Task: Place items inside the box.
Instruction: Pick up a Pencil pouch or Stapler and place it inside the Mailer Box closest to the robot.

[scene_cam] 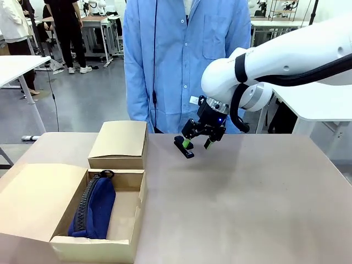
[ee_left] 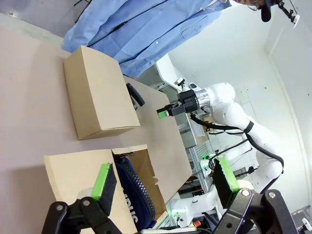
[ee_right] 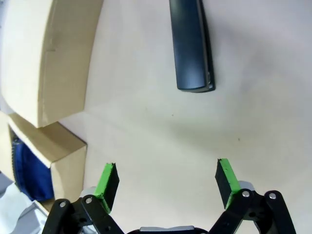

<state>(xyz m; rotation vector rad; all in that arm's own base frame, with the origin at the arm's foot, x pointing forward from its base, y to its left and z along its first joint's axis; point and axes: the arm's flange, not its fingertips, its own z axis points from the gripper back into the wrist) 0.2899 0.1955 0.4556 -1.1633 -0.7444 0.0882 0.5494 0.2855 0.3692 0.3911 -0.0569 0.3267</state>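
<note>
The right arm (scene_cam: 286, 55) reached in over the far half of the table (scene_cam: 247, 198), and the right jaws stood as wide apart as they go, with nothing between the green pads (ee_right: 108, 178). They hung about a hand's width above the table top, pointing down and towards the black stapler (scene_cam: 184, 147). The stapler lay flat on the table a little beyond the fingertips, apart from them, and near the right side of the closed box (scene_cam: 118, 144). From the right wrist, the stapler (ee_right: 191, 46) showed as a dark, narrow bar ahead of the pads, with bare table between. The open box (scene_cam: 93, 250) sat at the near left corner, right in front of the closed box, its flaps spread. The navy zip pouch (scene_cam: 96, 209) lay inside it along the left wall, zip side up. The left jaws hovered off to the side of that open box (ee_left: 73, 170), also spread wide and holding nothing. A person (scene_cam: 176, 55) in a blue shirt stood at the far edge of the table.
</note>
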